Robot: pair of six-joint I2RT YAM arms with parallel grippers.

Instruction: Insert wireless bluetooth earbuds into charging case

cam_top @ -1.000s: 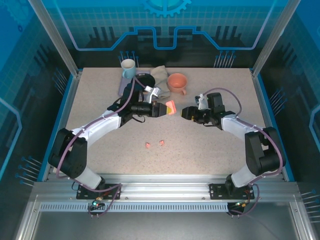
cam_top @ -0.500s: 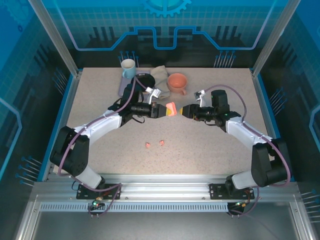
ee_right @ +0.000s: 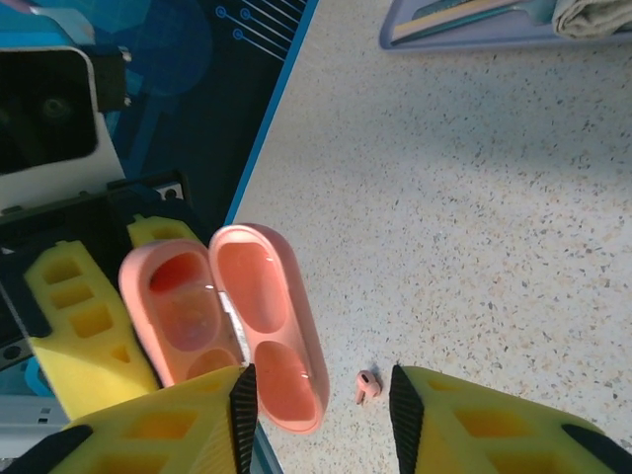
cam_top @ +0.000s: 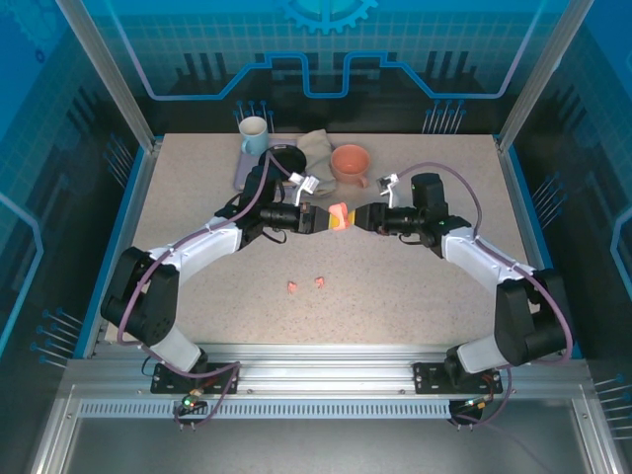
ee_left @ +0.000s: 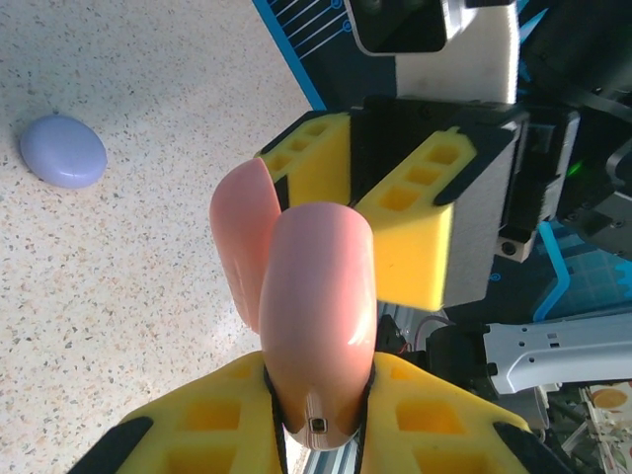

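The left jaws clamp the base of the pink charging case, which is hinged open. The right jaws stand apart at the lid's tip. Two coral earbuds lie on the worktop, nearer the arm bases.

Mug, org cup, cloth @ back

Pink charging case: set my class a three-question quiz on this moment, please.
1. True or false: the pink charging case stands open.
2. The two pink earbuds lie: A in the case, B on the table, C held by a gripper.
3. Which gripper clamps the case at its port end?
Key: 1 true; 2 B; 3 the left gripper.
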